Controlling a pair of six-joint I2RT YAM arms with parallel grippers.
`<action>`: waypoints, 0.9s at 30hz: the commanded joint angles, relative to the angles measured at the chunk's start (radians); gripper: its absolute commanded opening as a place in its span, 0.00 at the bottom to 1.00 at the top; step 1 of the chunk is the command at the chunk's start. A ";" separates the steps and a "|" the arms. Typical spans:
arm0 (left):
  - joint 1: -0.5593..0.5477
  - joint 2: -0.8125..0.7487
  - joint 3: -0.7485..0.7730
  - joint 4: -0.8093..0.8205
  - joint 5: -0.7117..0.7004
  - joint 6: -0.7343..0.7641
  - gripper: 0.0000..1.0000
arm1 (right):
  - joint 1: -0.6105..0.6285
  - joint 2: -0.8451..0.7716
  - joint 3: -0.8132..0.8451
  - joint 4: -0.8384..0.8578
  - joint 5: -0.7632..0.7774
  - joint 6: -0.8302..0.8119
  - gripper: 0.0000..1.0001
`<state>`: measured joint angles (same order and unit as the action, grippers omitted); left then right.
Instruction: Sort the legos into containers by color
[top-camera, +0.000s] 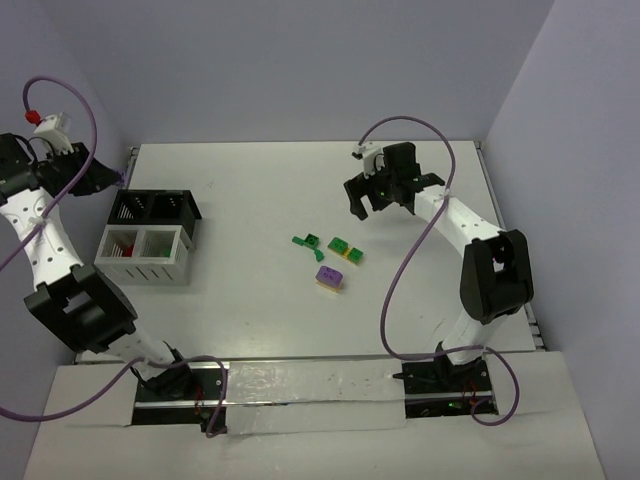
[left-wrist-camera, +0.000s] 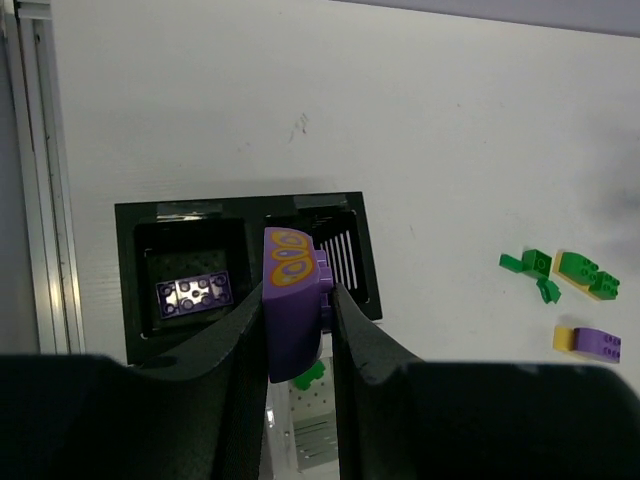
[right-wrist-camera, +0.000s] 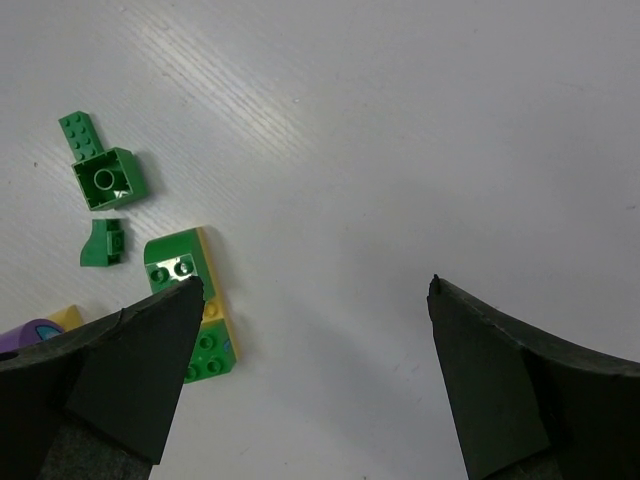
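Three lego clusters lie mid-table (top-camera: 250, 190) in top view: green bits (top-camera: 308, 242), green-on-yellow stack (top-camera: 346, 251), purple-on-yellow stack (top-camera: 330, 278). L gripper (top-camera: 108, 178) is at far-left edge of black tray (top-camera: 190, 208), w/ white box (top-camera: 145, 268) touching tray's near side. R gripper (top-camera: 375, 205) hangs beyond the clusters.

Left wrist: L gripper clamps purple brick (left-wrist-camera: 290, 270) w/ yellow print, above the tray. Flat purple plate (left-wrist-camera: 195, 292) sits in tray's left compartment.

Right wrist: R gripper spread wide, nothing between its fingers; green pcs lie to their left.
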<state>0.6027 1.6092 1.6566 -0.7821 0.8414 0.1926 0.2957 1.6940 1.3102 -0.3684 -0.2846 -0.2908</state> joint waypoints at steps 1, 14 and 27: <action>0.033 0.040 0.059 -0.056 -0.017 0.064 0.02 | -0.021 0.022 0.059 -0.024 -0.095 -0.038 1.00; 0.035 0.152 0.178 -0.174 -0.048 0.152 0.06 | -0.088 0.084 0.110 -0.115 -0.257 -0.155 1.00; 0.010 0.253 0.272 -0.226 -0.071 0.197 0.08 | -0.096 0.195 0.254 -0.236 -0.275 -0.241 1.00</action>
<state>0.6240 1.8511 1.8586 -0.9664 0.7645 0.3426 0.2047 1.8590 1.4846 -0.5597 -0.5423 -0.4909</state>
